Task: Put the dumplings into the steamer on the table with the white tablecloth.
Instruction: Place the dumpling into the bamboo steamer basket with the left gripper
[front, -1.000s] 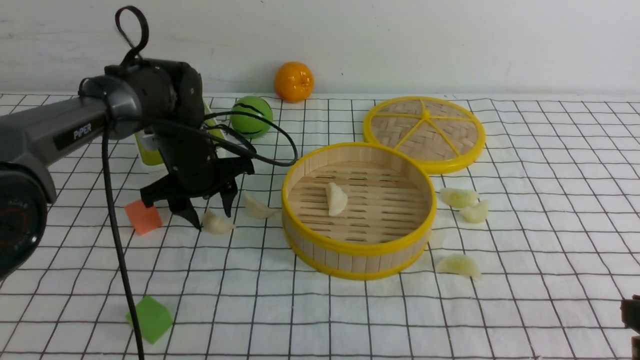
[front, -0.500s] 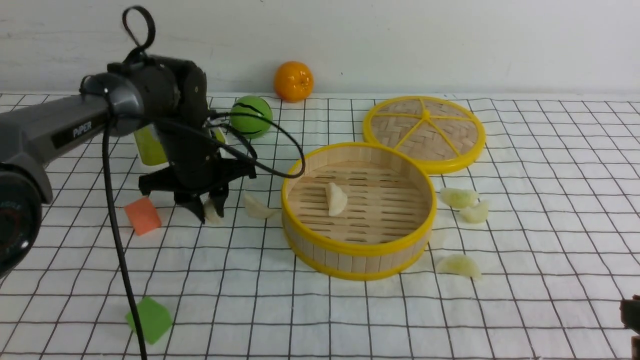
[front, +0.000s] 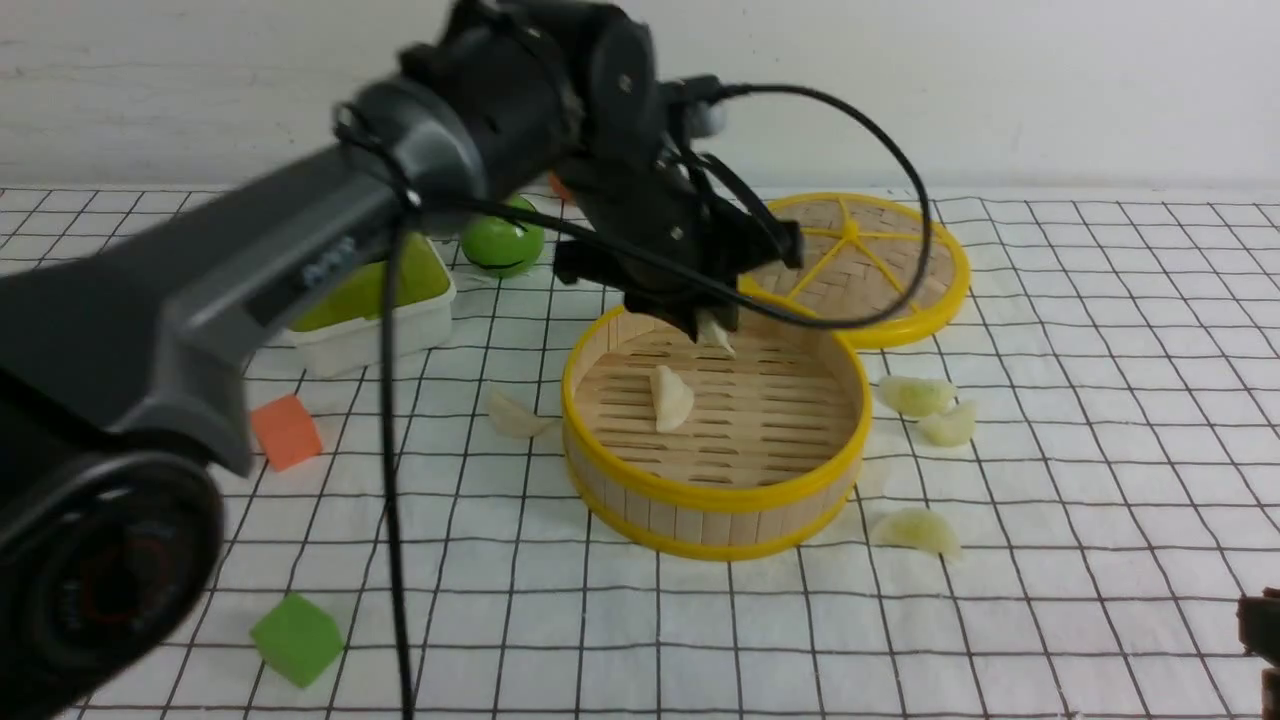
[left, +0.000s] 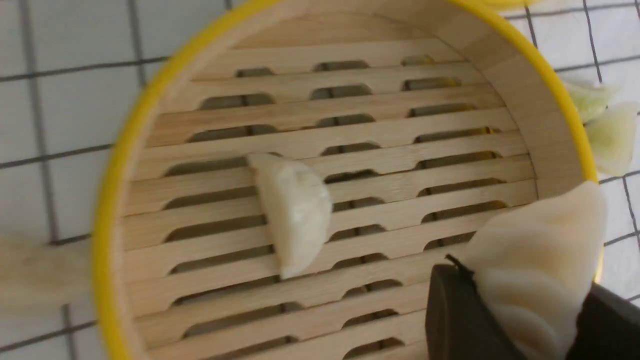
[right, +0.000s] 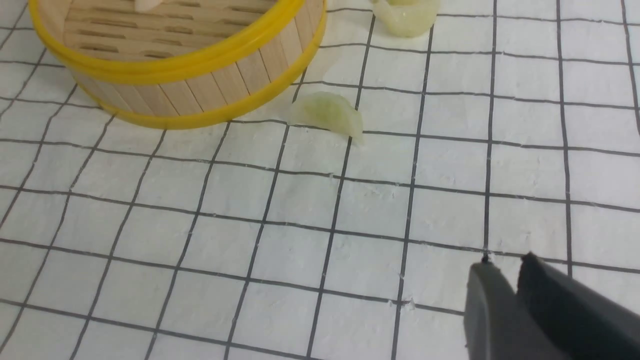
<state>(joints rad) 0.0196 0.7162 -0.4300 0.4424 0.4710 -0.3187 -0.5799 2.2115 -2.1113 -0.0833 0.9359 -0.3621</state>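
Observation:
The steamer stands mid-table on the white tablecloth, with one cream dumpling lying on its slats. My left gripper hangs over the steamer's far side, shut on another cream dumpling held between its dark fingers. A third cream dumpling lies on the cloth just left of the steamer. Three yellow-green dumplings lie to its right. My right gripper hovers low over the cloth at the front right, shut with nothing in it.
The woven yellow-rimmed lid lies flat behind the steamer. A green ball and a white tray sit at the back left. An orange cube and a green cube lie on the left. The arm's cable hangs down.
My left gripper closed on a cream dumpling left of the steamer, lifted it and carried it right to above the steamer. The right gripper has stayed put.

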